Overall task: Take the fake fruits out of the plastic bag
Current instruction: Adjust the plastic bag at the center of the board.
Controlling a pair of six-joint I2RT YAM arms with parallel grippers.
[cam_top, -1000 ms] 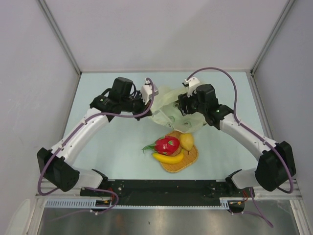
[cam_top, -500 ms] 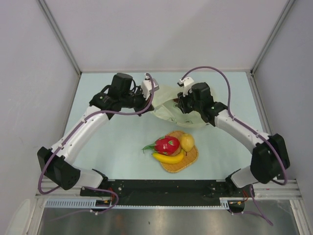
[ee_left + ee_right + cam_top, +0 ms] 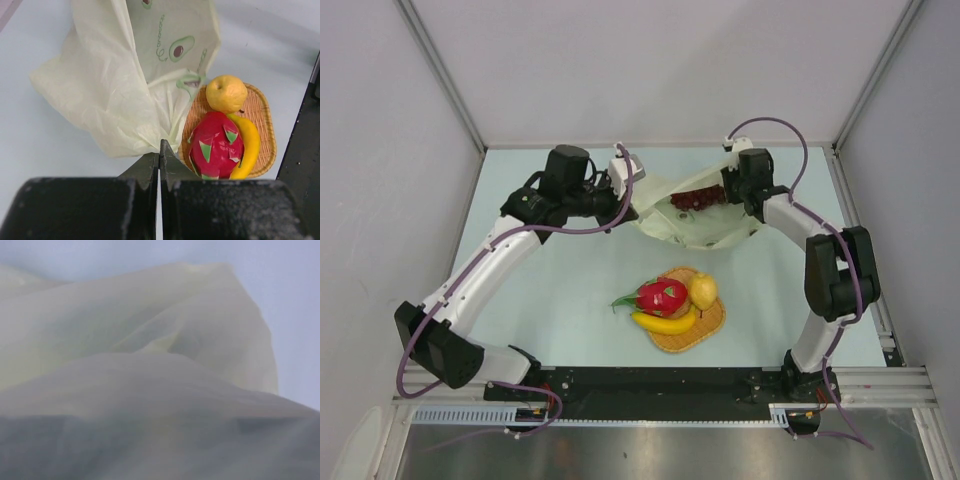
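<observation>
The plastic bag (image 3: 705, 230) hangs stretched between my two grippers over the far table. My left gripper (image 3: 626, 196) is shut on its left edge; the left wrist view shows the jaws (image 3: 160, 147) pinching the film of the bag (image 3: 115, 85). My right gripper (image 3: 728, 190) is at the bag's right rim, its fingertips hidden by plastic. The dark red grape bunch (image 3: 697, 198) shows in the bag's mouth right at that gripper. The right wrist view shows only blurred bag film (image 3: 150, 365). The dragon fruit (image 3: 661, 296), lemon (image 3: 702, 290) and banana (image 3: 665, 322) lie outside the bag.
The three fruits rest on a round orange woven mat (image 3: 710, 325) near the table's front middle, also in the left wrist view (image 3: 262, 117). White enclosure walls stand at the left, right and back. The arm bases' black rail (image 3: 650, 385) runs along the near edge.
My right arm has swung back and to the right, from over the bag's middle to its right rim. The bag now sits stretched wider and the grape bunch has come into view. The left gripper stayed.
</observation>
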